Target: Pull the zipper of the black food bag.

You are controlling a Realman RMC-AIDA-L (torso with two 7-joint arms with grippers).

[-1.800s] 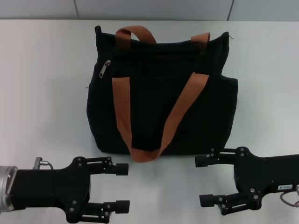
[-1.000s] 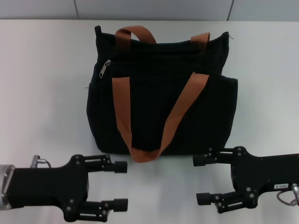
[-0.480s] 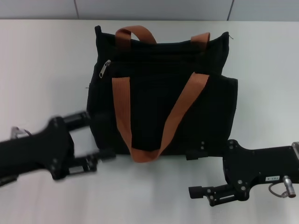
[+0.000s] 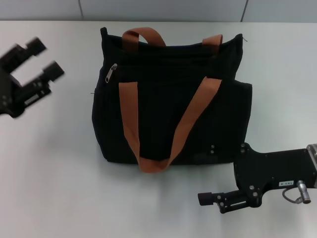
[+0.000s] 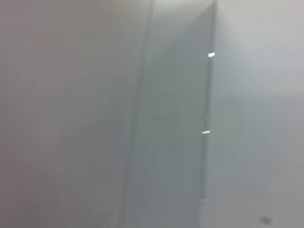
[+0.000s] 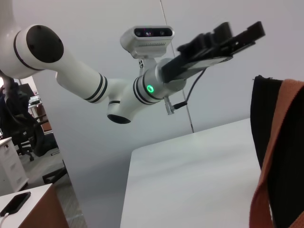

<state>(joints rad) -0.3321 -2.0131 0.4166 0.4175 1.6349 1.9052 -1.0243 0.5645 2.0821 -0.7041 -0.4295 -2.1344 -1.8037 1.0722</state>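
Zipper (image 4: 111, 73): small silver pull tab, lying at the far left end of the track that runs along the upper face of the black food bag (image 4: 168, 99). Seen only in the head view; nothing touches it.

Black food bag: large, roughly square, standing upright on the white bench (image 4: 54, 163), its top edge toward the far side. Two rust-orange straps: the near one (image 4: 163, 124) drapes in a V across the front panel, its loop reaching just past the bag's near edge onto the bench; the far one (image 4: 143, 35) arches over the top edge. The right wrist view shows only a slice of the bag (image 6: 266, 142) with one orange strap (image 6: 280, 156) beside it, and no zipper.

Left pincer (image 4: 42, 62): raised at the far left of the head view, well apart from the bag and roughly level with the zipper; fingers spread, holding nothing. The right wrist view shows the same left pincer (image 6: 232, 35) in the air above the bench (image 6: 190, 175), on its white arm (image 6: 80, 71) with a green light at the wrist.

Left wrist view: only a pale blank surface with faint vertical lines; no bag, no fingers.

Right pincer (image 4: 205, 176): low at the bag's near right corner, released. One finger (image 4: 218, 200) lies over bare bench; the other blends into the bag's near edge.
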